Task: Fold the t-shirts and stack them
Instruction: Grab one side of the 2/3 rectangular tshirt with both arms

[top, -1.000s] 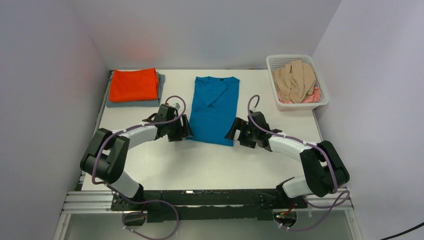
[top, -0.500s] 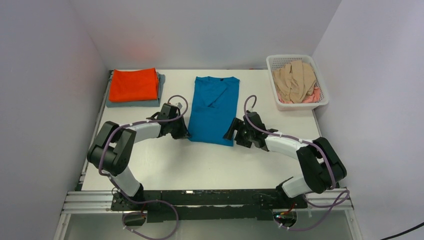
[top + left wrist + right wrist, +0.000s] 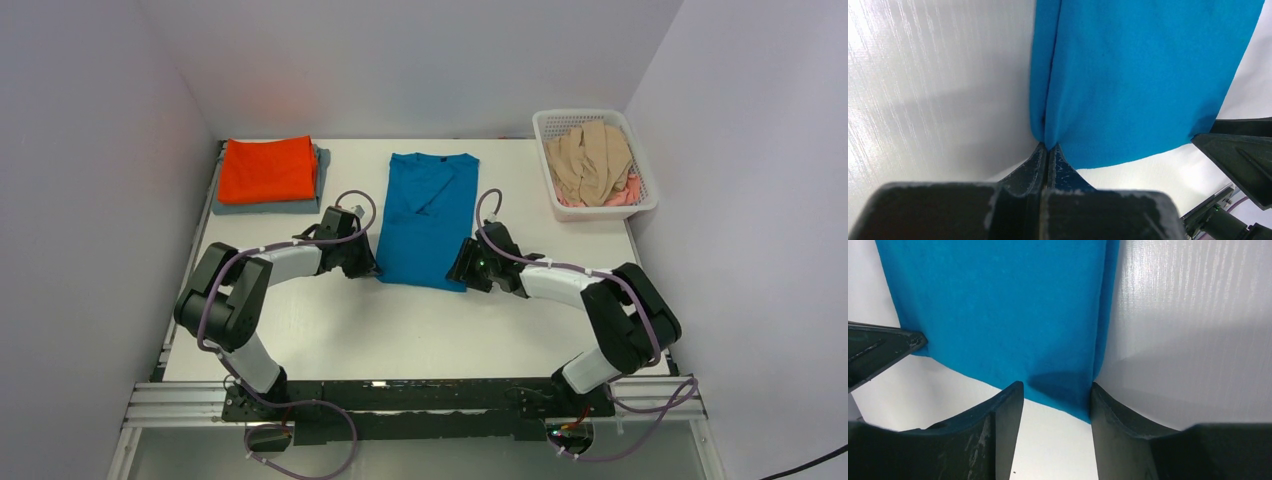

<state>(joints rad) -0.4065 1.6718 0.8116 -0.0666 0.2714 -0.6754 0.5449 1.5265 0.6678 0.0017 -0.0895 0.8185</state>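
The two arms reached in from a black rail [image 3: 420, 395] at the near edge of the tabletop [image 3: 400, 325], a white sheet that showed a fine ribbed grain up close. The left fingers [image 3: 1048, 156] were pressed fully together, pinching the near-left hem corner of the teal-blue t-shirt [image 3: 428, 215]. The right fingers [image 3: 1007, 405] stood apart, set down astride the shirt's near-right corner, with cloth between them but not clamped.

The teal-blue t-shirt lay flat in the middle of the tabletop. It was folded into a long narrow strip, with its collar end at the far side.

At the far-left corner a folded orange t-shirt [image 3: 267, 168] rested on a folded grey t-shirt [image 3: 262, 207]. At the far right, against the wall, a white lattice basket [image 3: 605, 211] held crumpled beige t-shirts [image 3: 590, 160], with pink cloth [image 3: 625, 196] showing beneath them.

Plain pale lilac-grey walls [image 3: 420, 60] enclosed the tabletop on its left, far and right sides.
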